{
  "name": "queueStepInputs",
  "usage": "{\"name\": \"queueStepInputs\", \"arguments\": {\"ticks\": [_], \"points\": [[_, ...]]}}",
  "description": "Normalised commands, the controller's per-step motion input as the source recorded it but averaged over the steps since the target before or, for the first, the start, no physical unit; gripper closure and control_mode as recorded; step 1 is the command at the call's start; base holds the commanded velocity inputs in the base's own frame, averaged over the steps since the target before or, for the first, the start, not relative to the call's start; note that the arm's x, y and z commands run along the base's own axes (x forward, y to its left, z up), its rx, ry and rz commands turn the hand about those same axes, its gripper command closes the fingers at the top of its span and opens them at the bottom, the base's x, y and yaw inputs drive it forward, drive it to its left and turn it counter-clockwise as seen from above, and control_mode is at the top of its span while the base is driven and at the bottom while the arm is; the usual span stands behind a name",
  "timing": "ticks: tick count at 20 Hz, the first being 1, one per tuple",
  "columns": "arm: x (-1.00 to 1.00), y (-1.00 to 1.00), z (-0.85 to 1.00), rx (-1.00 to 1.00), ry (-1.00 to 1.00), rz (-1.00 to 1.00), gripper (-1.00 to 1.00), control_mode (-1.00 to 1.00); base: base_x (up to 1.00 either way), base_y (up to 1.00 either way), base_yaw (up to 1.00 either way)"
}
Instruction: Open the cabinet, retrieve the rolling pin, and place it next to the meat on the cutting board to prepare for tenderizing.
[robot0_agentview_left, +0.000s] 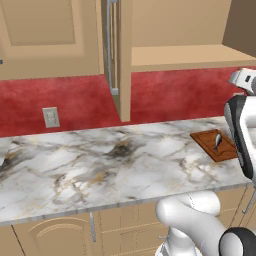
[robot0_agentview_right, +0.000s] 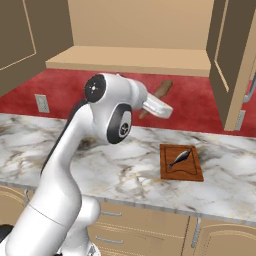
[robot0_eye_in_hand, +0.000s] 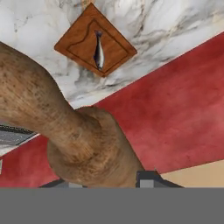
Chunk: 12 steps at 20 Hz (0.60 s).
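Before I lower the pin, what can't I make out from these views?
- End effector: jaws partly hidden behind the rolling pin in the hand view.
- Rolling pin: middle hidden by the gripper in the right base view.
- Cutting board: right part hidden by the arm in the left base view.
- Meat: too small for detail.

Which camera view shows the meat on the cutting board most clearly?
The hand view is best: the meat lies unhidden in the middle of the cutting board and looks largest there. The right base view also shows it whole but smaller. In the left base view it is tiny, beside the arm.
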Motion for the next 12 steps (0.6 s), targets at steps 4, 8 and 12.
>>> {"name": "queueStepInputs", "arguments": {"ticks": [4, 8, 12], "points": [[0.00, -0.16, -0.41, 0.04, 0.08, -0.30, 1.00, -1.00, 0.00, 0.00, 0.00], [0.00, -0.25, -0.31, 0.05, 0.03, -0.11, 1.00, -1.00, 0.00, 0.00, 0.00], [0.07, -0.26, -0.31, 0.12, 0.04, -0.12, 1.00, -1.00, 0.00, 0.00, 0.00]]}}
